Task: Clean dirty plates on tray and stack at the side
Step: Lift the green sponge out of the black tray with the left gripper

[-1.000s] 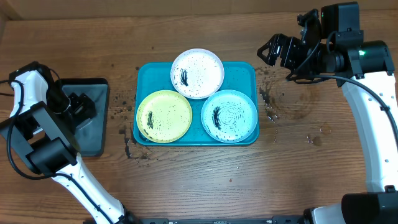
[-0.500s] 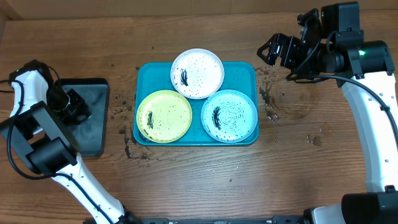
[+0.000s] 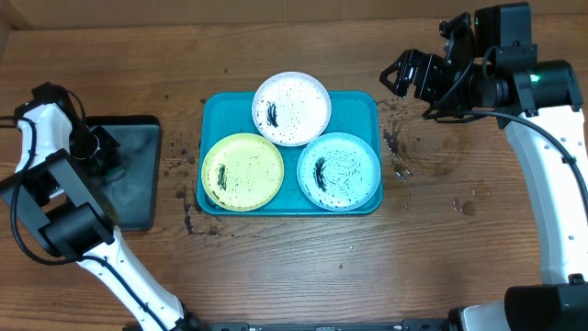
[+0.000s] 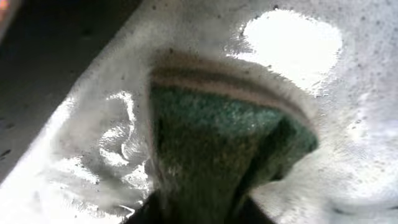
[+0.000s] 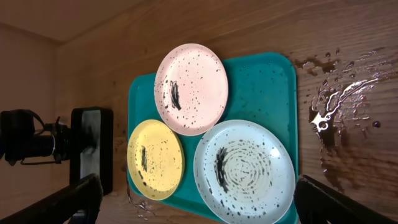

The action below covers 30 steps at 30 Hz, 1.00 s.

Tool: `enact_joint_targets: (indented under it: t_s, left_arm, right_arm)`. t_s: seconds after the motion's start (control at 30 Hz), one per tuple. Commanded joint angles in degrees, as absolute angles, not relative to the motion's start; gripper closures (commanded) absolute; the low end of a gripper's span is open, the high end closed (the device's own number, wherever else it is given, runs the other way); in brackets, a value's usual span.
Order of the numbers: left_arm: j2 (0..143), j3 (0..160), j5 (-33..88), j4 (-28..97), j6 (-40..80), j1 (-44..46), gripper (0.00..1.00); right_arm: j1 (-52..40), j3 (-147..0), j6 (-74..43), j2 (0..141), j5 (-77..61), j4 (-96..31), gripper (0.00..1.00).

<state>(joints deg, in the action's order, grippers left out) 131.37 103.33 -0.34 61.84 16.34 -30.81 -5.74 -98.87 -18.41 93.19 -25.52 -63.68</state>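
Note:
Three speckled plates lie on the turquoise tray: white at the back, yellow-green front left, light blue front right. The right wrist view also shows the white plate, the yellow-green plate and the light blue plate. My right gripper hangs open above the table to the right of the tray, its jaws wide apart. My left gripper is down in the small grey tray, shut on a green sponge that bulges out beyond its jaws.
The grey tray's floor is wet and shiny around the sponge. Water splashes and dark specks lie on the wooden table right of the turquoise tray, and more specks lie left of it.
The left gripper has closed its jaws on the sponge and shifted slightly left in the grey tray. The right arm and the plates have not moved.

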Motion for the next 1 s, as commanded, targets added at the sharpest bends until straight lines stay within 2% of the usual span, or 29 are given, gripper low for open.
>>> enact_joint_targets:
  t_s: [0.0, 0.17, 0.37, 0.5, 0.77, 0.97]
  left_arm:
    - [131.2, 103.6, -1.9, 62.5, 16.7, -30.7, 0.96]
    - [130.0, 108.2, -1.9, 66.7, 16.7, -30.7, 0.96]
    - [129.5, 117.3, -1.2, 77.7, 16.9, -30.5, 0.96]
    - [129.5, 120.1, 5.6, 83.8, 16.9, -29.7, 0.96]
    - [129.7, 108.3, 7.3, 74.5, 17.0, -27.5, 0.96]
    - [129.6, 110.5, 13.8, 82.3, 16.9, -28.2, 0.96]
  right_arm:
    - [-6.1, -98.6, -18.5, 93.4, -25.6, -63.5, 0.00]
    - [-6.1, -98.6, -18.5, 93.4, -25.6, -63.5, 0.00]
    - [-6.1, -98.6, -18.5, 93.4, -25.6, -63.5, 0.00]
    - [-6.1, -98.6, -18.5, 93.4, -25.6, -63.0, 0.00]
    - [-6.1, -98.6, -18.5, 93.4, -25.6, -63.1, 0.00]
    - [-6.1, -98.6, -18.5, 93.4, -25.6, -63.3, 0.00]
